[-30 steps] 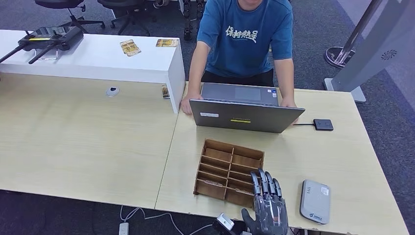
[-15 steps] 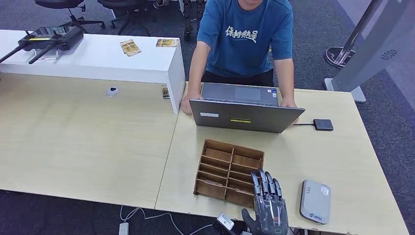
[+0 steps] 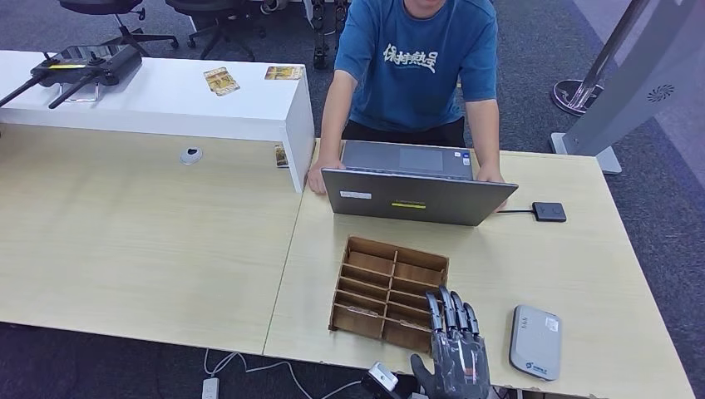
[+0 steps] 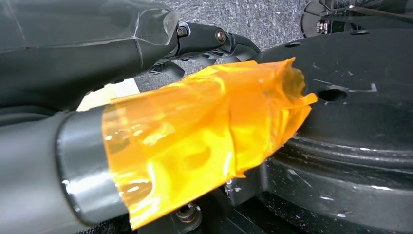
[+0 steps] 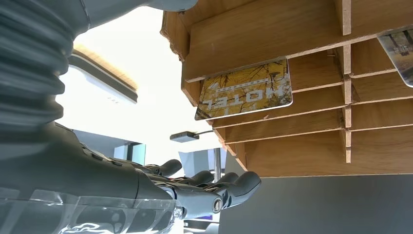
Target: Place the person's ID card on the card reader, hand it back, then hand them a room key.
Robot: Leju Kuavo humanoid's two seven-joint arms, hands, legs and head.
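The right hand (image 3: pixel 453 353) is flat and empty, fingers spread, at the wooden card tray's (image 3: pixel 389 291) near right corner. A hotel key card (image 5: pixel 245 90) sits in one slot. I cannot tell how the left hand (image 4: pixel 122 53) is.

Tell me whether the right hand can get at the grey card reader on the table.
Probably yes: the right hand hovers open at the table's near edge, the card reader lies just beside it, and nothing stands between them.

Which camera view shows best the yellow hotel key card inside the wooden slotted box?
The right wrist view: the key card lies close and its HOTEL print is readable in a slot of the wooden box. The head view gives the box but no readable card.
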